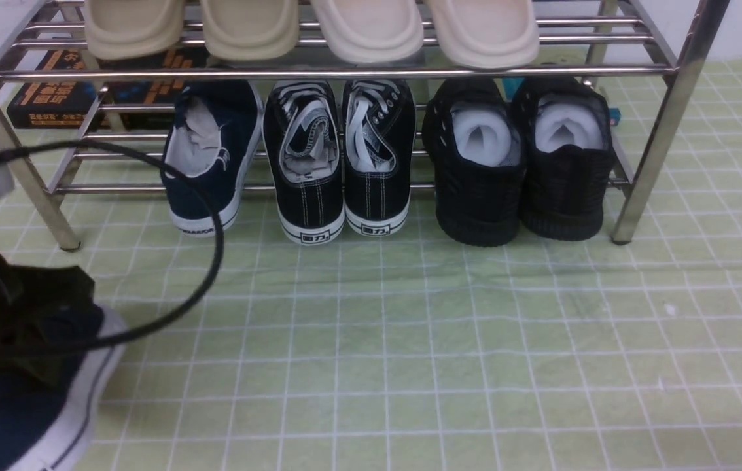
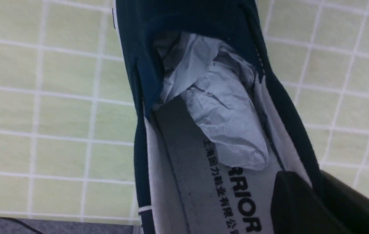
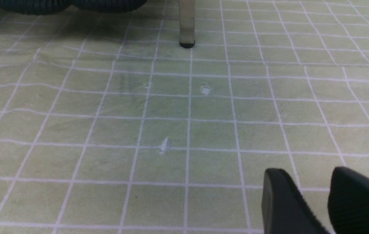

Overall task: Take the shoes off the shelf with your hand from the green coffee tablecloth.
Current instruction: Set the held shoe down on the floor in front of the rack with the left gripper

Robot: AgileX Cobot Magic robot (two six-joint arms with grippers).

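While the left tool [image 2: 314, 198] clamps the side wall of one navy slip-on [image 2: 230, 9] above green gridded cloth [image 1: 384, 340], the frame crops its heel; paper fills it, "RRIOR" legible inside. Its mate [image 1: 204, 163], soled "WARRIOR," sits on the chrome rack's [image 1: 345, 73] lower tier. The right tool's [image 3: 305, 195] tips stand apart.
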